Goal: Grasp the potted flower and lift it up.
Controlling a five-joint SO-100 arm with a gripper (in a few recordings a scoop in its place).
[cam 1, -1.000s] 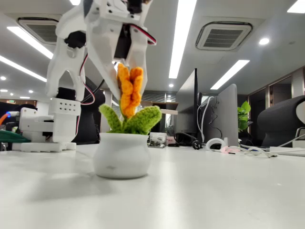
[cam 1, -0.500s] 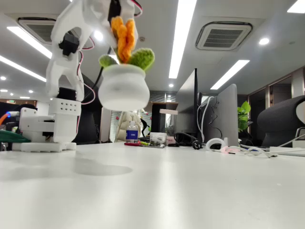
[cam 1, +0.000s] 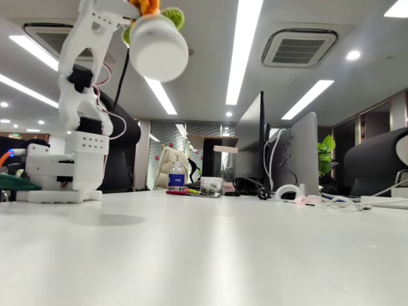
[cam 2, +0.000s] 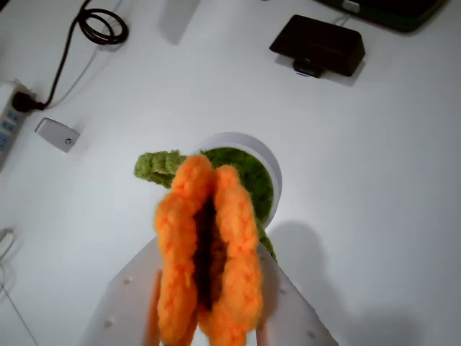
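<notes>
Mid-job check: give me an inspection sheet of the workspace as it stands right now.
Surface: white table, bare in front of the arm.
Job's things: potted flower held high off the table, tilted; orange bloom squeezed folded.
Clutter: black box, small grey device, bottle at the far edge.
Gripper: gripper shut on the bloom.
Cables: coiled black cable to a power strip; arm wiring.
Surroundings: office, monitors, ceiling lights, chair.
</notes>
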